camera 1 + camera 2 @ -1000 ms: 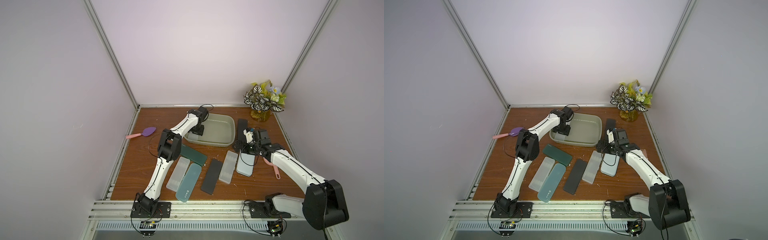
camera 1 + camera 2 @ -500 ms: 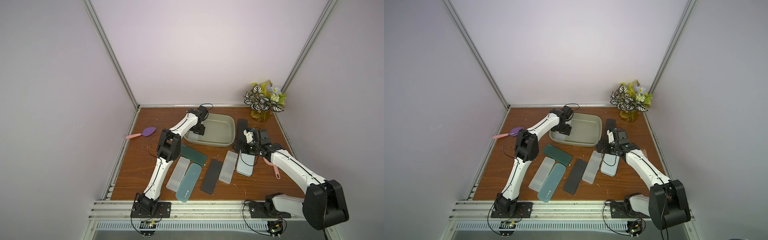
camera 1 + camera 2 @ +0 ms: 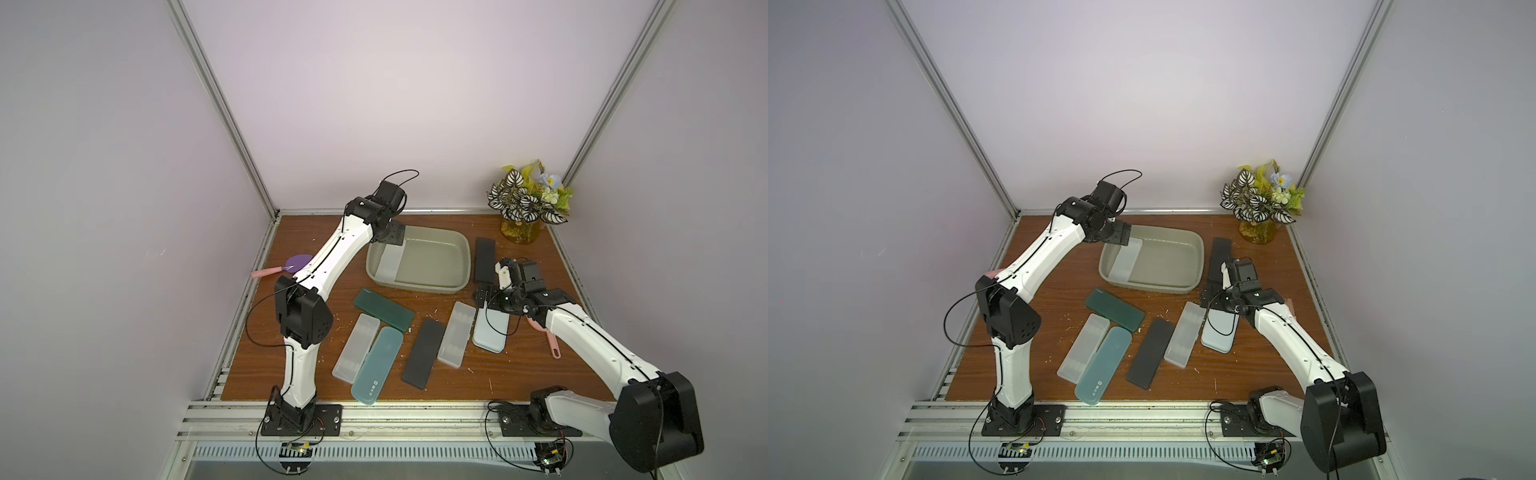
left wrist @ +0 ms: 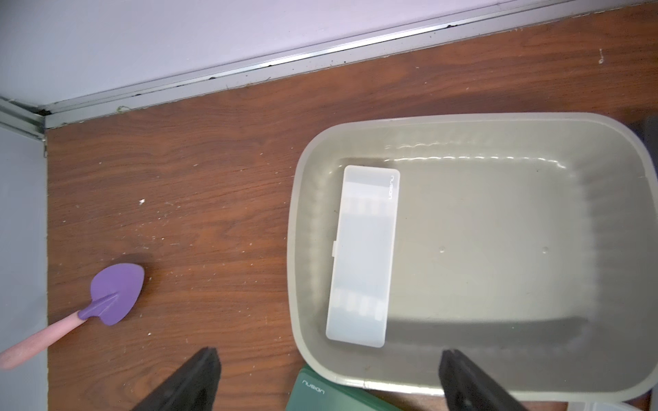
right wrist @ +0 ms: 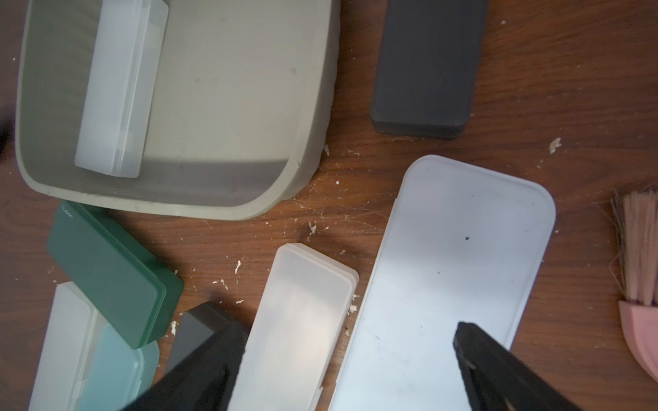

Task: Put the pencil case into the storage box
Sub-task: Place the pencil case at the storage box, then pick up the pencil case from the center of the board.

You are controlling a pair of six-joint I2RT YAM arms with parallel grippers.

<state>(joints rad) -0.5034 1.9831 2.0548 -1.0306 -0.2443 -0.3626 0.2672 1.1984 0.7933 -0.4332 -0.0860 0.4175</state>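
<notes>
The grey-beige storage box (image 3: 465, 249) stands at the back middle of the table. A frosted white pencil case (image 3: 390, 264) lies flat inside it along the left wall, also clear in the left wrist view (image 4: 363, 256). My left gripper (image 3: 395, 232) hangs open above the box's back left corner and touches nothing. My right gripper (image 3: 484, 297) is open and low over the far ends of a frosted pencil case (image 5: 299, 320) and a pale blue pencil case (image 5: 445, 267), with nothing between its fingers.
In front of the box lie a dark green case (image 3: 384, 309), a frosted case (image 3: 355, 353), a teal case (image 3: 378, 370) and a black case (image 3: 424, 353). Another black case (image 3: 485, 259) lies right of the box. A purple spatula (image 3: 297, 264), pink brush (image 3: 544, 336) and plant (image 3: 528, 203) sit along the edges.
My left gripper has opened wide, let go of the frosted case in the box and lifted away from it. The right arm has moved slightly to the right.
</notes>
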